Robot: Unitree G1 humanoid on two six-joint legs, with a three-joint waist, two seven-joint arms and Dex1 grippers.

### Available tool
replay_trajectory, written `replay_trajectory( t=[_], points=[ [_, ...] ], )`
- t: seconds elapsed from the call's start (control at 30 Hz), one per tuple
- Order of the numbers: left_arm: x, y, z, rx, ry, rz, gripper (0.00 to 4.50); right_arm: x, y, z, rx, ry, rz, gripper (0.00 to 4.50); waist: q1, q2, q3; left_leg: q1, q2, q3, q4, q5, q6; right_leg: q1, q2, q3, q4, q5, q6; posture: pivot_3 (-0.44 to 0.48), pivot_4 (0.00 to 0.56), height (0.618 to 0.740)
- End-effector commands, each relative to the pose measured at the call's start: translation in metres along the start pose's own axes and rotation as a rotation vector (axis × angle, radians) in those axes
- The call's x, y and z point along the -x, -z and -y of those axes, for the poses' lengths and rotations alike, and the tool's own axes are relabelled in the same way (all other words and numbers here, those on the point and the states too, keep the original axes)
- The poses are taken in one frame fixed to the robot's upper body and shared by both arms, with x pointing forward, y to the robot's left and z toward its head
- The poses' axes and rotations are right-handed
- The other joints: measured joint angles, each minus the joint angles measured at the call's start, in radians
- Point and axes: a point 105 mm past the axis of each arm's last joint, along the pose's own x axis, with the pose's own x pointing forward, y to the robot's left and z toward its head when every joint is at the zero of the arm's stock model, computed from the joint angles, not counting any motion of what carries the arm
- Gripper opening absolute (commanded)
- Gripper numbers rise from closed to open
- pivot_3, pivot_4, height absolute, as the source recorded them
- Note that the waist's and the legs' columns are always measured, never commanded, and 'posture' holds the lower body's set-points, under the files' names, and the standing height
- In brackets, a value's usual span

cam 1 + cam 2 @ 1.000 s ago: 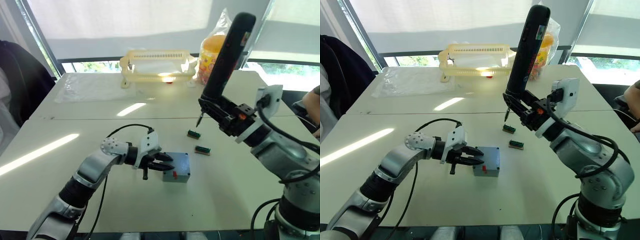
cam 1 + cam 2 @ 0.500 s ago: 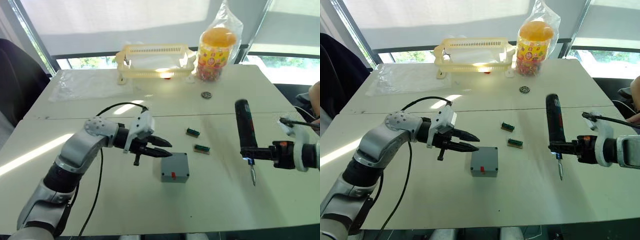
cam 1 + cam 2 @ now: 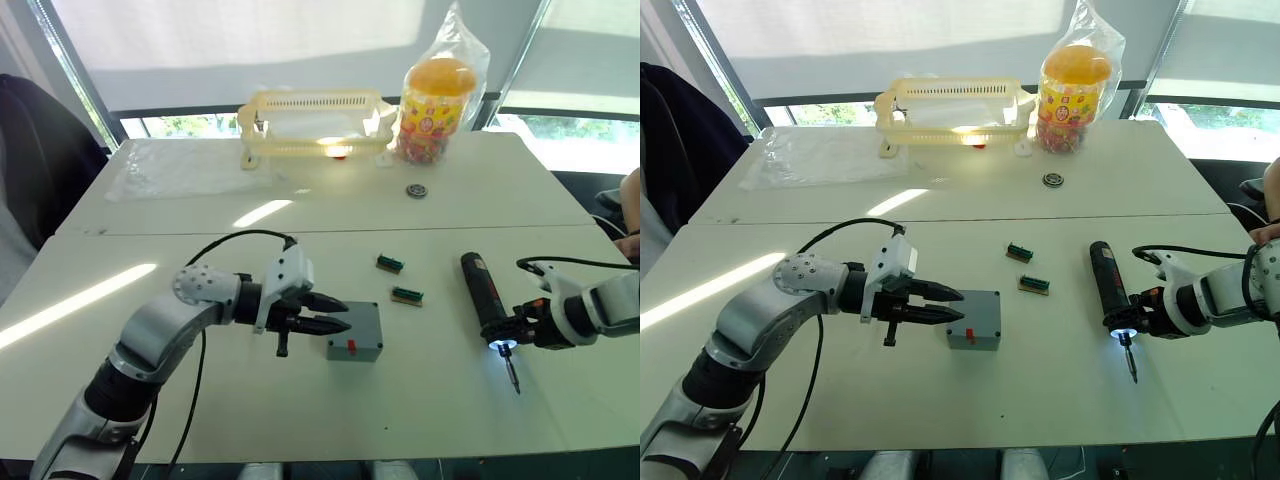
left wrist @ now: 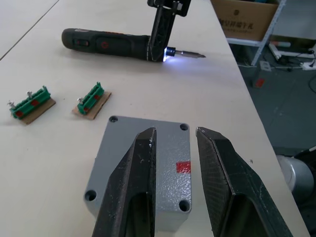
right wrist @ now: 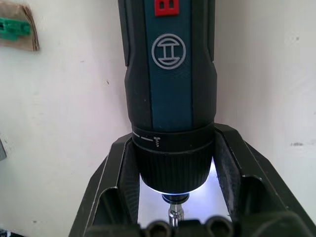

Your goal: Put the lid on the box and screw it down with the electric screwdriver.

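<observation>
Black right fingers [image 5: 173, 197] clamp electric screwdriver [image 3: 1103, 282].

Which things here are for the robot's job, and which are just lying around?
For the job:
- box with the lid on top
- electric screwdriver

Just lying around:
- two green parts
- yellow basket
- sweet jar
- small round thing

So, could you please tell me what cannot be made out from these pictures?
- Whether the left gripper touches the box: its jaws stand apart in front of it.
- Whether screws sit in the lid holes: too small.
- The electric screwdriver bit tip in the right wrist view: cut off, behind the right gripper.
</observation>
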Motion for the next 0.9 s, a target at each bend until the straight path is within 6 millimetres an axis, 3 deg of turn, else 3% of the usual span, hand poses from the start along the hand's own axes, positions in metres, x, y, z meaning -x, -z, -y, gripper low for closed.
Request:
replay_trajectory(
  t=[0.03,0.2,0.27,0.37,0.4,0.47,0.57,0.63,0.8,0.9],
  points=[
    [0.004,-0.005,0.002,-0.015,-0.020,0.019,1.30,0.003,-0.006,0.001,0.015,0.014,0.006,2.16,0.000,0.000,0.000,0.000,0.000,0.000,0.000,0.000,0.000,0.000,0.000,0.000,0.000,0.000,0.000,0.000,0.150,0.740],
    [0.007,-0.002,-0.002,0.011,-0.053,0.020,1.33,0.002,-0.009,0.004,0.032,0.039,0.004,4.47,-0.001,-0.001,0.000,0.001,0.000,0.000,0.001,0.000,-0.001,0.001,0.000,-0.001,0.001,0.000,0.000,0.000,0.150,0.740],
    [0.010,-0.001,-0.005,0.018,-0.072,0.018,1.33,0.005,-0.011,0.005,0.047,0.060,0.017,4.47,0.002,-0.001,-0.001,0.001,0.000,0.000,0.001,0.000,-0.001,0.002,0.000,0.000,0.001,0.001,0.000,0.000,0.150,0.740],
    [0.025,0.002,-0.020,0.035,-0.166,0.016,1.33,0.025,-0.035,0.006,0.191,0.144,0.163,4.47,0.001,-0.001,0.000,0.001,0.000,0.000,0.001,0.001,-0.001,0.001,-0.001,0.000,0.000,0.001,0.000,0.000,0.150,0.740],
    [0.033,0.005,-0.034,0.069,-0.245,0.028,1.33,0.046,-0.059,-0.015,0.339,0.110,0.338,4.47,0.000,-0.001,0.000,0.001,0.000,0.000,0.001,0.001,-0.001,0.001,-0.001,0.000,0.000,0.001,0.000,0.000,0.150,0.740],
    [0.043,0.013,-0.050,0.130,-0.333,0.043,1.33,0.074,-0.076,-0.055,0.563,0.019,0.555,4.47,-0.002,0.005,0.001,0.001,0.000,0.000,0.001,0.001,-0.001,0.000,-0.001,0.000,0.001,0.002,0.003,0.000,0.150,0.740],
    [0.045,0.030,-0.053,0.181,-0.359,0.012,1.33,0.077,-0.053,-0.105,0.824,-0.158,0.700,4.47,-0.002,0.003,-0.001,0.001,0.001,-0.001,0.000,0.001,-0.001,-0.001,0.001,-0.001,0.003,0.003,0.006,0.000,0.150,0.740],
    [0.042,0.042,-0.051,0.197,-0.354,-0.028,1.33,0.062,-0.027,-0.124,0.912,-0.239,0.711,4.47,0.001,-0.005,-0.005,0.002,0.002,-0.004,-0.002,0.001,-0.001,0.000,0.003,-0.004,0.003,0.002,0.006,0.000,0.150,0.740],
    [0.029,0.053,-0.040,0.225,-0.297,-0.059,1.33,0.004,0.053,-0.141,0.940,-0.435,0.507,4.47,0.018,-0.005,-0.005,0.000,-0.001,-0.002,0.001,0.001,-0.002,0.001,-0.003,-0.003,0.002,0.002,0.006,0.000,0.150,0.740],
    [0.022,0.059,-0.034,0.239,-0.263,-0.074,1.33,-0.015,0.076,-0.142,0.896,-0.477,0.463,4.47,0.019,-0.006,-0.005,0.000,-0.001,-0.001,0.003,0.002,-0.004,0.003,-0.003,-0.001,0.001,0.003,0.004,0.000,0.150,0.740]
  ],
)
